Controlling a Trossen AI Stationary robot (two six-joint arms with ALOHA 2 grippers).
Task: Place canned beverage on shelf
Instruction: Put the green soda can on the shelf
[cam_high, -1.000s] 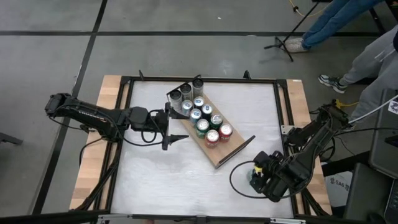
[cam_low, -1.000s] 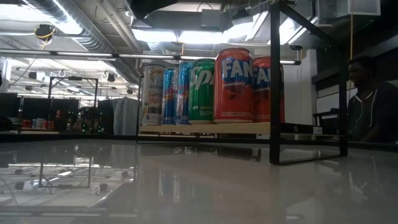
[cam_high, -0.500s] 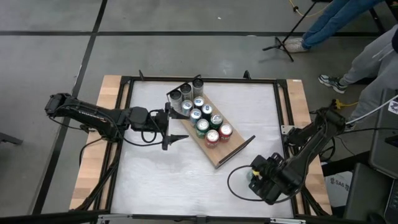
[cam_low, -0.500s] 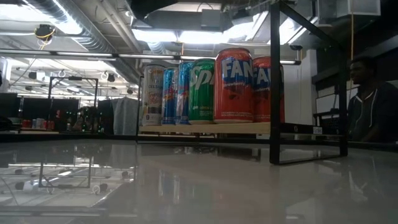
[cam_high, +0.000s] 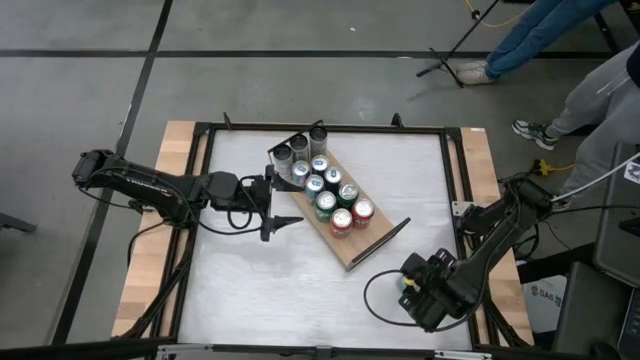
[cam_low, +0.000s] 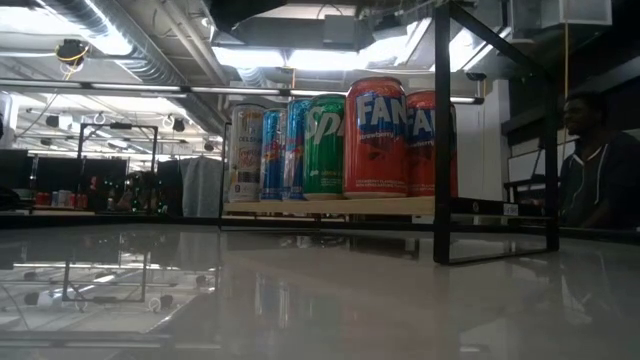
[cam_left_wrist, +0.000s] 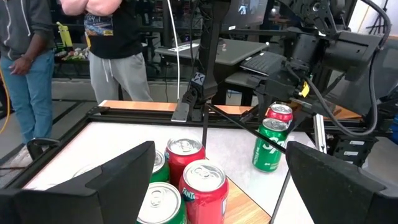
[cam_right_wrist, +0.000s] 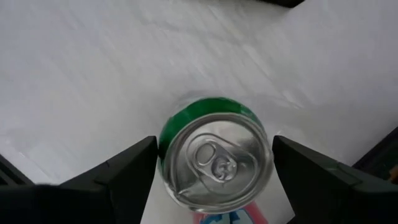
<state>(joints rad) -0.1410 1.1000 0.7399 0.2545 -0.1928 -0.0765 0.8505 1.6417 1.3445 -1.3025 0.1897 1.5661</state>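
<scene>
A green can (cam_right_wrist: 216, 163) stands upright on the white table near its right front corner, with a red can (cam_left_wrist: 280, 114) close beside it. My right gripper (cam_right_wrist: 214, 180) points down over the green can, open, one finger on each side of the can's top; no touch shows. The wooden shelf (cam_high: 352, 245) lies aslant in the table's middle and carries several upright cans (cam_high: 330, 195), red, green, blue and silver. My left gripper (cam_high: 285, 202) hovers open and level just left of the shelf, with nothing between its fingers.
The shelf's near right end (cam_high: 372, 240) is bare up to its black rail (cam_high: 390, 238). In the low view that rail (cam_low: 445, 130) stands tall. A black frame (cam_high: 455, 170) runs around the tabletop. People stand beyond the far right corner (cam_high: 600, 100).
My right gripper has sunk toward the green can and tipped more steeply downward, its fingers staying as wide apart. The left arm and the cans on the shelf have kept still.
</scene>
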